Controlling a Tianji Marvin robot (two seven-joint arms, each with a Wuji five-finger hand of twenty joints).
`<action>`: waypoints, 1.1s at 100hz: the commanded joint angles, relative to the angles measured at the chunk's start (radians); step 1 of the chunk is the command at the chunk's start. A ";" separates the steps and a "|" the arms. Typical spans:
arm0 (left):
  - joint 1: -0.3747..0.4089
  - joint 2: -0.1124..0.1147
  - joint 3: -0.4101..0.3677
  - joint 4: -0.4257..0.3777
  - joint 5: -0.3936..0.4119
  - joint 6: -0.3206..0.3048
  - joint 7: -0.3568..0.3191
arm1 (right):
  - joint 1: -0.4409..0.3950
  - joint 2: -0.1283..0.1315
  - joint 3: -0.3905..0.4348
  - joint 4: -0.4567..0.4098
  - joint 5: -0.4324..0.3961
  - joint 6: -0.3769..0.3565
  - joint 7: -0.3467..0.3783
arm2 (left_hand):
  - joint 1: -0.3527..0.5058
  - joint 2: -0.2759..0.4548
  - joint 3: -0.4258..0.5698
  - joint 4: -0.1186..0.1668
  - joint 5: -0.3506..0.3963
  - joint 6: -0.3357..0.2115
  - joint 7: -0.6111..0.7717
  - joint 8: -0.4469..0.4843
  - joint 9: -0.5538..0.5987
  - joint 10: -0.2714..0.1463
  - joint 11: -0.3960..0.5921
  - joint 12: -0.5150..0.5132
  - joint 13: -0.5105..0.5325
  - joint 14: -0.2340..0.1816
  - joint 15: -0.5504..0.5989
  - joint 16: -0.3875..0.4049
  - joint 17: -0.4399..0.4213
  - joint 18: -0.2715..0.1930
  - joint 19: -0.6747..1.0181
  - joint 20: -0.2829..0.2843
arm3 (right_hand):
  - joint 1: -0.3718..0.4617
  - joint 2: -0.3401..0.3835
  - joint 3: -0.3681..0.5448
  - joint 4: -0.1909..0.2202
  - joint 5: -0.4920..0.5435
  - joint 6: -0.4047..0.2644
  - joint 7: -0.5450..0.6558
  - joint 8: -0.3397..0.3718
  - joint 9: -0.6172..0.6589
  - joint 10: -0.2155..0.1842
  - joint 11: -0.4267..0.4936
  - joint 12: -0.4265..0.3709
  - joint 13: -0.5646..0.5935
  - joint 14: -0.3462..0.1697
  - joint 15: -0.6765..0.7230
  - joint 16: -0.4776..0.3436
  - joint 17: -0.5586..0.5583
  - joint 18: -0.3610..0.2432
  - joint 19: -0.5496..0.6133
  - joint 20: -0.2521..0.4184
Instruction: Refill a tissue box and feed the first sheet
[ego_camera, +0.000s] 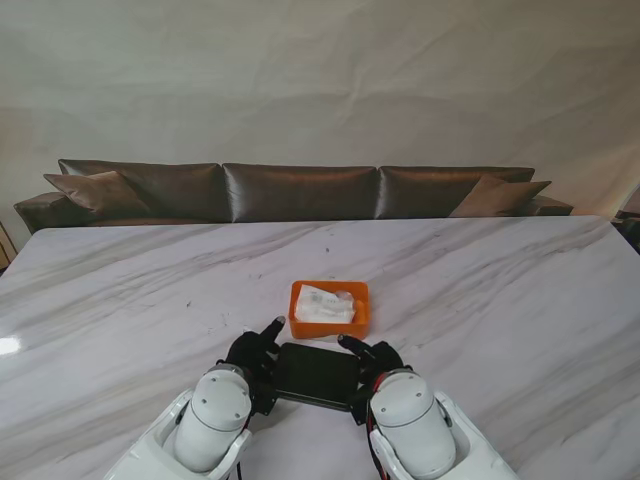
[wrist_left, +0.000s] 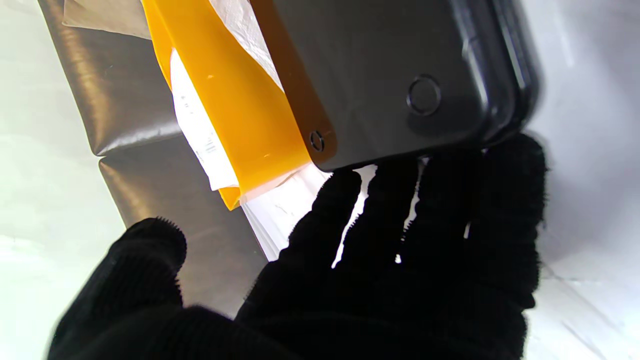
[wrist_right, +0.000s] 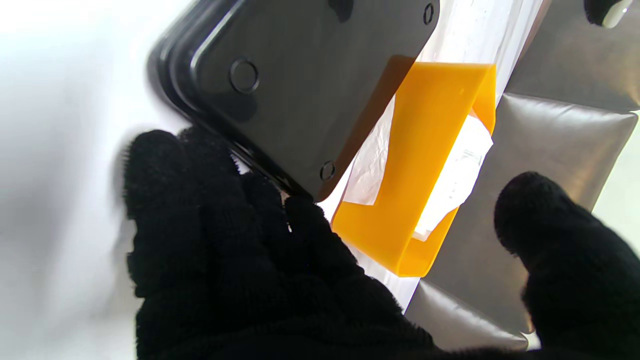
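Observation:
An orange tissue box base sits at the table's middle with a white tissue pack lying in it. Nearer to me, a flat black lid spans between my two black-gloved hands. My left hand grips its left end and my right hand its right end. In the left wrist view the fingers press the lid's edge, with the orange box beyond. The right wrist view shows the fingers under the lid, the thumb apart, and the box behind.
The white marble table stretches wide to both sides. A dark brown sofa with cushions runs along its far edge. My forearms fill the near edge of the stand view.

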 joint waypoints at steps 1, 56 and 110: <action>0.022 -0.007 0.018 0.005 -0.003 -0.005 -0.027 | -0.005 -0.016 -0.017 -0.017 0.009 -0.016 0.024 | -0.010 -0.015 -0.007 0.029 0.010 0.000 0.009 0.000 -0.016 0.006 -0.099 -0.073 -0.066 0.088 -0.197 -0.080 0.011 0.002 0.036 0.018 | -0.003 0.006 0.020 0.009 0.032 -0.060 0.057 0.018 0.022 -0.002 -0.016 -0.015 0.011 -0.054 -0.016 -0.015 0.023 -0.077 0.001 -0.015; 0.009 0.000 0.028 -0.024 0.023 -0.022 -0.035 | -0.002 -0.019 -0.025 -0.042 0.000 -0.028 0.008 | -0.010 -0.017 -0.007 0.029 0.013 0.004 0.009 0.001 -0.013 0.008 -0.100 -0.073 -0.062 0.091 -0.195 -0.080 0.013 0.005 0.036 0.019 | -0.002 0.006 0.021 0.008 0.033 -0.062 0.056 0.018 0.025 -0.004 -0.017 -0.015 0.012 -0.054 -0.016 -0.015 0.023 -0.077 0.000 -0.014; -0.008 0.006 0.030 -0.067 0.057 -0.018 -0.042 | -0.001 -0.021 -0.020 -0.075 -0.009 -0.024 -0.002 | -0.011 -0.017 -0.007 0.029 0.015 0.004 0.010 0.001 -0.009 0.009 -0.098 -0.073 -0.061 0.091 -0.195 -0.080 0.016 0.005 0.037 0.019 | -0.002 0.006 0.021 0.007 0.034 -0.062 0.054 0.017 0.025 -0.001 -0.019 -0.016 0.011 -0.053 -0.016 -0.015 0.023 -0.077 0.000 -0.014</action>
